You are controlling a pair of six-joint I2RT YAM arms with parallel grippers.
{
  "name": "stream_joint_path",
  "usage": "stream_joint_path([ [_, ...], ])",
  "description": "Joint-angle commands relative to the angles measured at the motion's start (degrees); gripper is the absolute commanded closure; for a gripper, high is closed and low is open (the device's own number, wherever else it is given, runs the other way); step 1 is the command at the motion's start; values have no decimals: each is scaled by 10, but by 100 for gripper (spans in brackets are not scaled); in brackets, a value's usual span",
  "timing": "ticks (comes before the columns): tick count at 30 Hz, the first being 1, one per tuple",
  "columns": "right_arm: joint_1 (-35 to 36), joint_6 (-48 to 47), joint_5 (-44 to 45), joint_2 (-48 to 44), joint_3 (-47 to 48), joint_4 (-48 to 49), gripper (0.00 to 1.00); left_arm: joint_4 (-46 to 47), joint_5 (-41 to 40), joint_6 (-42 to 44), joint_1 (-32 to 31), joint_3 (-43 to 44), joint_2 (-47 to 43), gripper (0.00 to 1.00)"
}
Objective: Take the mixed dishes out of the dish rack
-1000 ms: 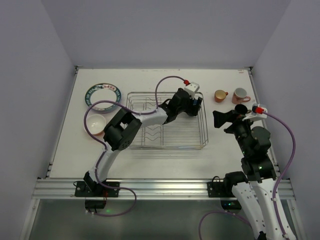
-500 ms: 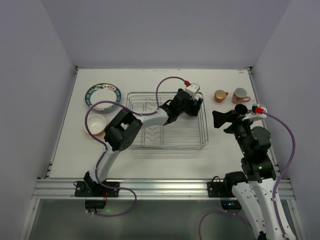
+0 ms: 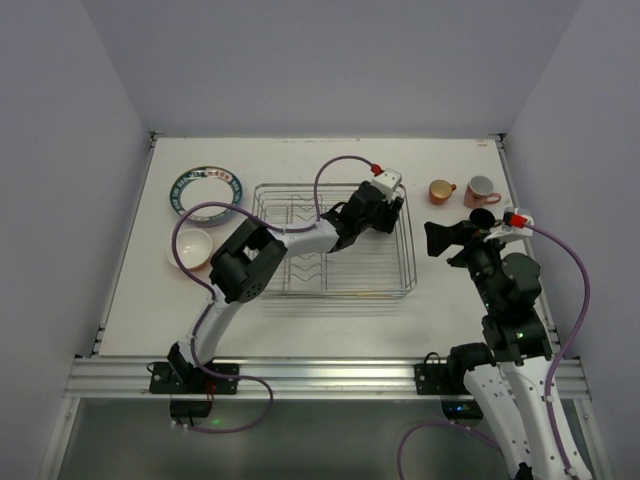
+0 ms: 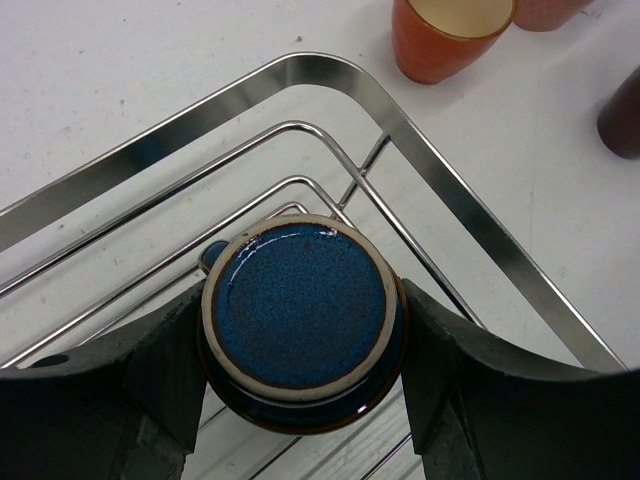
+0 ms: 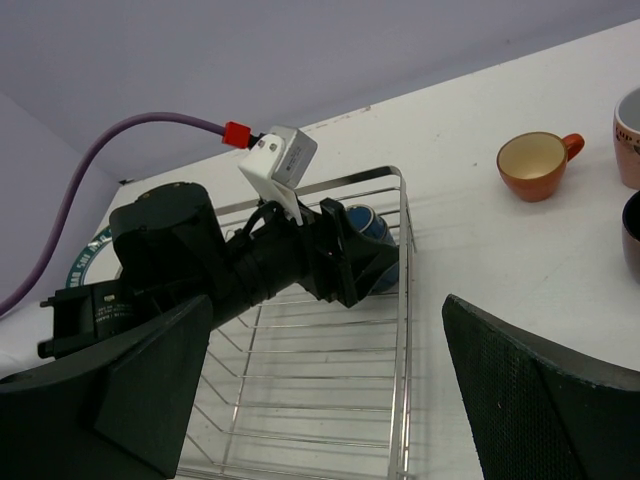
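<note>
Left of rack (image 3: 340, 294): plate (image 3: 207, 185) by its far corner and bowl (image 3: 190, 247) nearer, both on the worktop, apart from the rack. Only the top view shows the bowl.

Left gripper (image 3: 388, 213) is over the rack's far right corner. The top view hides what's under it. The left wrist view shows a blue mug (image 4: 298, 308) standing on the wires in that corner. It's base up. The jaws are about mug-width apart and clamped on it, with a pad (image 4: 150, 380) against each side. The right wrist view shows the same from the side: mug between the jaws, in the corner.

Right of the rack, on the worktop: orange mug (image 3: 441, 190), pink mug (image 3: 481, 189) to its right, dark mug (image 3: 481, 217) nearer. All three are upright.

Right gripper (image 3: 441, 239) is just right of the rack, beside the dark mug. Jaws are wide apart, holding and touching nothing.
</note>
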Motion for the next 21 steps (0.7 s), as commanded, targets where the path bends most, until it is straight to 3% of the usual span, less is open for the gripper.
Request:
stream_joint_path([
  [1,-1,-2,-4,-4,0,26,1,31,-15,8,-1,-12,-36,76],
  [6,-1,-3,-3,-4,1,25,1,38,-13,1,-3,-26,-80,100],
  [21,-1,-2,-2,-4,0,25,1,51,5,-62,-5,-84,-250,100],
])
